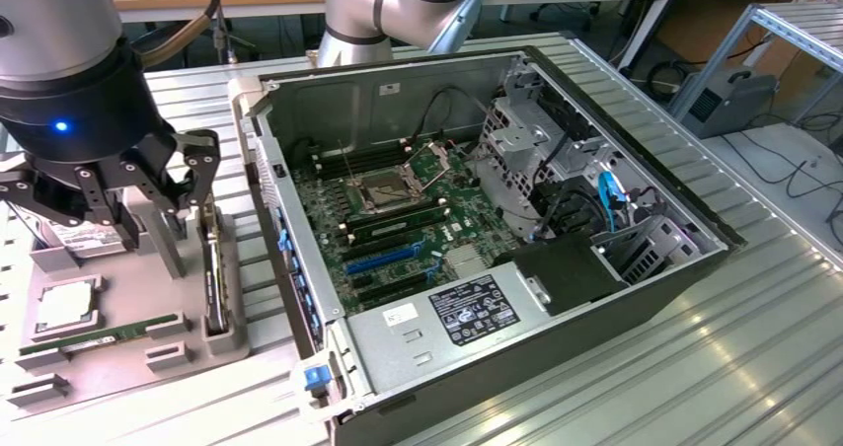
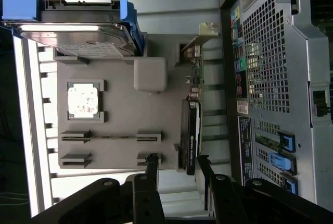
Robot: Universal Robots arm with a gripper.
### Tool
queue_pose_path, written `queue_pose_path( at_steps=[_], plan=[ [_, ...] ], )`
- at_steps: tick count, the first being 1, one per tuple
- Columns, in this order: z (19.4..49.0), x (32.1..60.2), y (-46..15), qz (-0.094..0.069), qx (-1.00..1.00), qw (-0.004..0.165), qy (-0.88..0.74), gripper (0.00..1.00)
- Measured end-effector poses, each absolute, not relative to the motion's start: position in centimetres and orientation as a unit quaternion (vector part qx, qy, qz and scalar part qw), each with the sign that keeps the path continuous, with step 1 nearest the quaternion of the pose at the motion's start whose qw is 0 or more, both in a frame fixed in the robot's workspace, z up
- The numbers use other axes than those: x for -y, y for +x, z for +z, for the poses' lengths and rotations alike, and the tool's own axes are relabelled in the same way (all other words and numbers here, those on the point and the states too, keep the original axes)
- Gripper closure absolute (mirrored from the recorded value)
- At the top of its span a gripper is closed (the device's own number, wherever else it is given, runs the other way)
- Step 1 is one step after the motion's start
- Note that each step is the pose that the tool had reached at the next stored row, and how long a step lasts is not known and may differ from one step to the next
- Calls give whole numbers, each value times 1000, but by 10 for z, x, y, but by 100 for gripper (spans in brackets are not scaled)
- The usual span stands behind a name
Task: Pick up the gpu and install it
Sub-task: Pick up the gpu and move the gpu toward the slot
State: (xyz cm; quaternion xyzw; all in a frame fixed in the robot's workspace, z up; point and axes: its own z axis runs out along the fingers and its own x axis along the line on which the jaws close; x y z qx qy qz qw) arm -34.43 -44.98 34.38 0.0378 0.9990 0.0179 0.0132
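Observation:
The gpu [image 2: 191, 130] stands on its long edge in a slot of the grey holder tray [image 2: 119, 83], its silver end bracket [image 2: 200, 39] at the far end. In the exterior view the gpu [image 1: 211, 273] shows as a thin dark card at the tray's side nearest the computer. My gripper [image 1: 152, 209] hangs open above the tray, close over the card's end. Seen from the wrist, the gripper [image 2: 177, 168] holds nothing, and one fingertip [image 2: 203, 164] sits just beside the card's near end.
The tray also carries a hard drive [image 2: 78, 36] in a blue frame, a CPU [image 2: 83, 100] and a RAM stick [image 2: 109, 137]. The open computer case [image 1: 658, 268] lies at the exterior view's right, its motherboard [image 1: 395, 219] and blue slots [image 1: 382, 259] exposed.

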Motion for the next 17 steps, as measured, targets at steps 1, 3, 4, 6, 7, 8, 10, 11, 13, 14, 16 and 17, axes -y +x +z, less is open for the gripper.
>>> queue_pose_path(
  at_steps=[1,3,4,6,7,8,10,11,13,14,16,17],
  plan=[
    [344,450,-344,18,-999,13,38,58],
    [343,450,-344,18,-999,13,38,58],
    [343,450,-344,18,-999,13,38,58],
    [342,450,-343,17,-999,13,38,58],
    [342,450,-343,17,-999,13,38,58],
    [342,450,-343,17,-999,13,38,58],
    [341,450,-343,17,-999,13,38,58],
    [341,450,-343,17,-999,13,38,58],
    [341,450,-342,16,-999,13,38,58],
    [340,450,-342,16,-999,13,38,58],
    [340,450,-341,16,-999,13,38,58],
    [340,450,-341,16,-999,13,38,58]
  ],
)
